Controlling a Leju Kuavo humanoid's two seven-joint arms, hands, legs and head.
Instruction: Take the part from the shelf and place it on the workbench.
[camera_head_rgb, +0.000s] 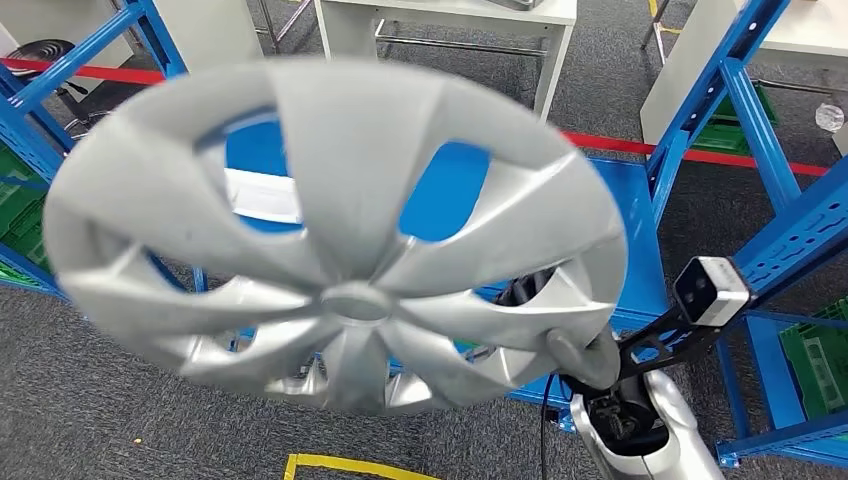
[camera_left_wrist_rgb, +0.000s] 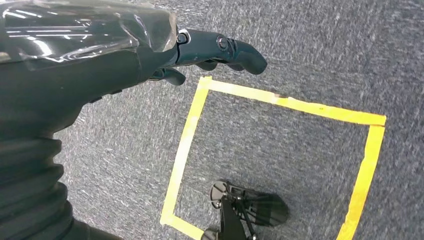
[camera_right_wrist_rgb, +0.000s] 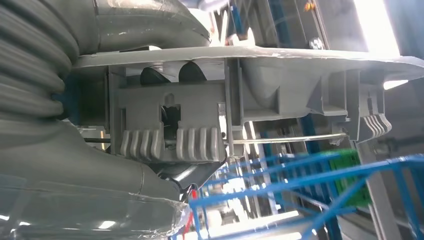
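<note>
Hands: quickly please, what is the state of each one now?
Left hand: holds nothing; fingers look loosely extended above the floor, so open.
Right hand: grips the rim of the silver wheel cover.

- Blue metal shelf rack (camera_head_rgb: 640, 230), its flat blue deck behind the right hand's fingers (camera_head_rgb: 580, 352).
- Grey carpet floor (camera_left_wrist_rgb: 300, 50) under the left hand's dark fingers (camera_left_wrist_rgb: 240, 50); yellow tape square (camera_left_wrist_rgb: 280, 102) stuck on it, just below those fingertips.
- Red barrier belt (camera_head_rgb: 700, 152) beyond the rack.
</note>
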